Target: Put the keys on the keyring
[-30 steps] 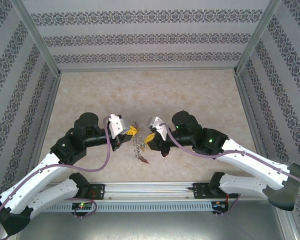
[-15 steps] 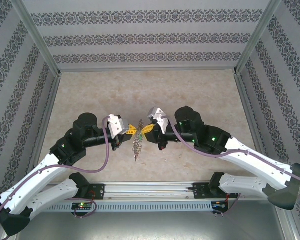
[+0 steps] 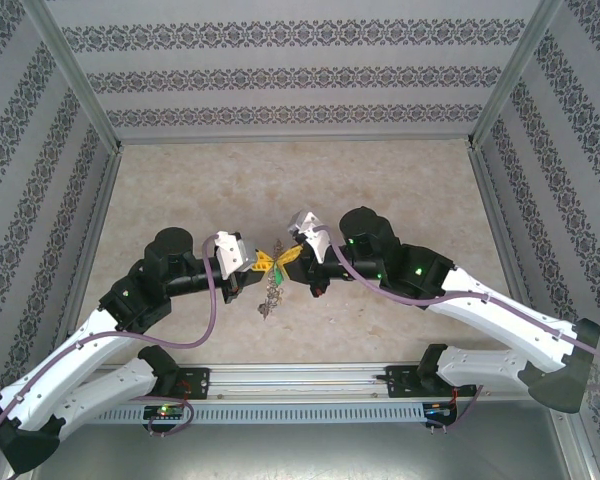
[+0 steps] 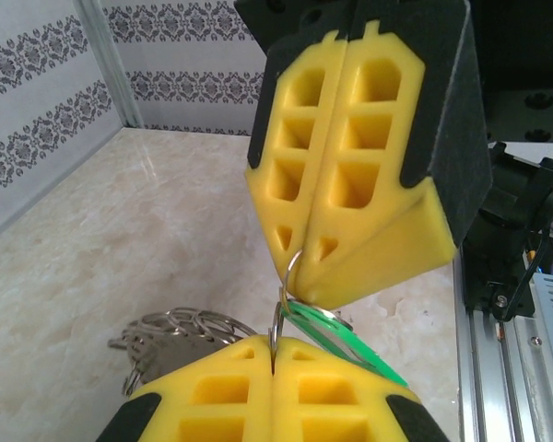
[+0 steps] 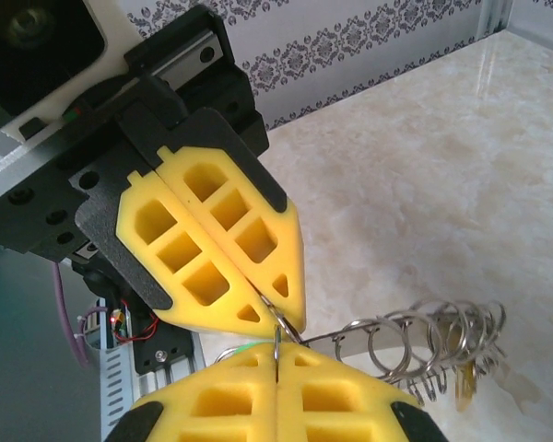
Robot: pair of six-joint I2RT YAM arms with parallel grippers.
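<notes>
My two grippers meet tip to tip over the marble table. The left gripper [image 3: 267, 262] [image 4: 274, 368] is shut on a thin upright wire of the keyring [image 4: 275, 333]. The ring's bunch of small silvery rings [image 3: 270, 295] [image 4: 170, 327] [image 5: 433, 336] dangles beneath and behind it. Just above, the right gripper [image 3: 290, 258] [image 5: 276, 364] is shut on a small split ring that carries the green key [image 4: 350, 343]. That split ring touches the keyring wire between the yellow fingertips [image 4: 350, 267]. A sliver of the green key [image 5: 242, 347] shows beside the right fingers. The yellow key hangs among the rings.
An aluminium rail [image 3: 300, 378] runs along the near edge, well away from both grippers. Patterned walls and metal frame posts [image 3: 80, 70] enclose the table [image 3: 300, 180], whose far half is bare marble.
The right gripper has moved up and left until its tips touch the left gripper's. The dangling bunch has swung left and hangs shorter. The left gripper barely moved.
</notes>
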